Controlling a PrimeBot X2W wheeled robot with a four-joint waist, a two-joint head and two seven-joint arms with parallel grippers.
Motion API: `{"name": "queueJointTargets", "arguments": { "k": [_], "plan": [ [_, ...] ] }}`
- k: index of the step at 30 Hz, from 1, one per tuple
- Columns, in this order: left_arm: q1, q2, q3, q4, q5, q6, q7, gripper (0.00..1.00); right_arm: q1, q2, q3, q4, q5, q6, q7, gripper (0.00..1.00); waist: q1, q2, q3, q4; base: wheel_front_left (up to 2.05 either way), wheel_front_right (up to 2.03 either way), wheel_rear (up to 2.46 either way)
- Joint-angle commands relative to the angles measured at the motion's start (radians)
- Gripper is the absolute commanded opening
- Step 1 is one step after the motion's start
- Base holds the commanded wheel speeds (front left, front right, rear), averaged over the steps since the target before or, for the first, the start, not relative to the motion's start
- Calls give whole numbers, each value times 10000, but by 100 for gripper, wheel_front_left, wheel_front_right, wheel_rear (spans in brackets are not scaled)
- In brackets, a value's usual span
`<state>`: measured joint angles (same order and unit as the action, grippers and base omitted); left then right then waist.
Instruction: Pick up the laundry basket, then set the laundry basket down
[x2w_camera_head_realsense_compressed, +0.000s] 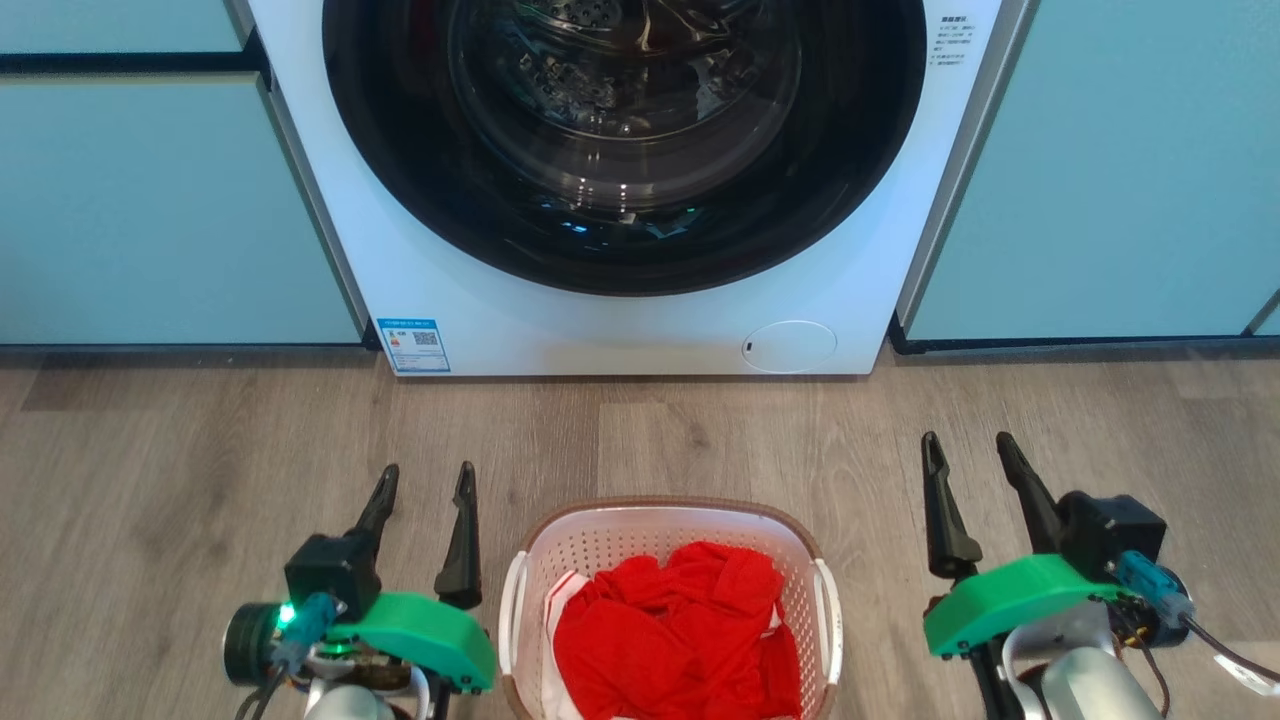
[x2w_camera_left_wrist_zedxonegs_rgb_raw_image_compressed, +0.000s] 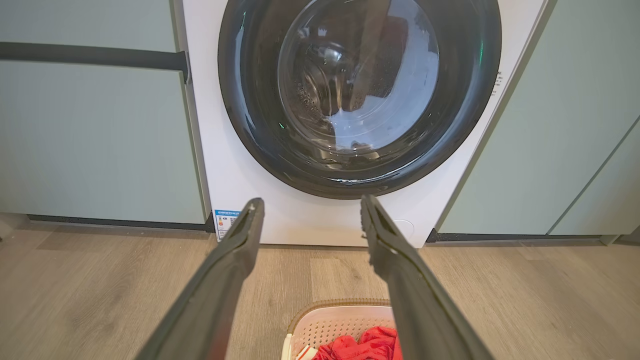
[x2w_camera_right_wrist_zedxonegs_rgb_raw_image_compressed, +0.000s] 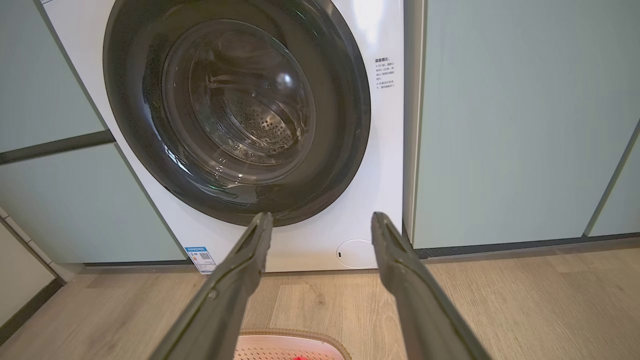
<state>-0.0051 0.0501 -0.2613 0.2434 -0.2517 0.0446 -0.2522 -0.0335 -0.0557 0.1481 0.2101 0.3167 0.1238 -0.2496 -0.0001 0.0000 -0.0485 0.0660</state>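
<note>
The laundry basket (x2w_camera_head_realsense_compressed: 570, 545) stands on the wooden floor at the bottom centre of the head view, white and perforated with a brown rim, holding red cloth (x2w_camera_head_realsense_compressed: 680, 625). My left gripper (x2w_camera_head_realsense_compressed: 427, 479) is open just left of its left handle, apart from it. My right gripper (x2w_camera_head_realsense_compressed: 968, 449) is open to the basket's right, a wider gap away. In the left wrist view the basket's rim (x2w_camera_left_wrist_zedxonegs_rgb_raw_image_compressed: 320, 307) shows low between my open fingers (x2w_camera_left_wrist_zedxonegs_rgb_raw_image_compressed: 235, 250). The right wrist view catches the basket's far rim (x2w_camera_right_wrist_zedxonegs_rgb_raw_image_compressed: 290, 334) at the bottom edge, below my open right gripper (x2w_camera_right_wrist_zedxonegs_rgb_raw_image_compressed: 320, 222).
A white front-loading washing machine (x2w_camera_head_realsense_compressed: 620, 320) with a dark round closed door stands straight ahead beyond the basket. Pale teal cabinet fronts (x2w_camera_head_realsense_compressed: 150, 200) flank it on both sides. Bare wood floor (x2w_camera_head_realsense_compressed: 700, 430) lies between basket and machine.
</note>
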Motion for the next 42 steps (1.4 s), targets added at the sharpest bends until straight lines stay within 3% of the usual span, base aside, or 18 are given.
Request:
{"name": "queueJointTargets", "arguments": {
  "k": [1, 8, 9, 13, 42],
  "plan": [
    [-366, 1, 337, -361, 104, 69, -95, 100, -168, 54, 191, -316, -69, 69, -122, 100, 1, 0, -3, 6, 0, 0, 0],
    [-335, 1, 392, -615, 147, 115, -95, 100, -185, 54, 216, -324, -90, 69, -122, 100, 1, 0, -33, 8, 0, 0, 0],
    [13, 0, 77, -273, 113, 84, 0, 0, 2, 0, 4, -2, 0, 0, 0, 0, 1, 0, -33, 8, 0, 0, 0],
    [212, 0, 77, 135, -25, 73, 54, 0, 115, 0, 57, 431, 82, -1, 26, 0, 1, 0, -29, 2, 0, 0, 0],
    [-84, 116, 782, 136, -3328, -353, 776, 0, -80, -128, -382, 407, 3248, 15, 720, 0, 1, 0, 98, -152, 0, 0, 0]
  ]
}}
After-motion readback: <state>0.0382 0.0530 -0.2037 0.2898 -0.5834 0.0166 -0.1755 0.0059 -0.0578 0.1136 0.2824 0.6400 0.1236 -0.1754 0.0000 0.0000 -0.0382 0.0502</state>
